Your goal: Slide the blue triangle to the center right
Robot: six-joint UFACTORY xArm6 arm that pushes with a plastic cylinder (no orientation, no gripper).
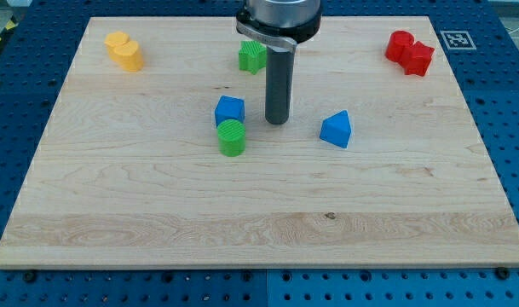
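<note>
The blue triangle (336, 130) lies on the wooden board (259, 213) a little right of the middle. My tip (277, 122) rests on the board to the triangle's left, a clear gap apart from it. A blue cube (229, 110) sits left of the tip, and a green cylinder (232, 137) touches the cube's lower side.
A green star-shaped block (252, 56) stands at the view's top, partly behind the rod. A yellow block (123, 50) is at the top left. A red block (410, 52) is at the top right. The blue pegboard (506, 102) surrounds the board.
</note>
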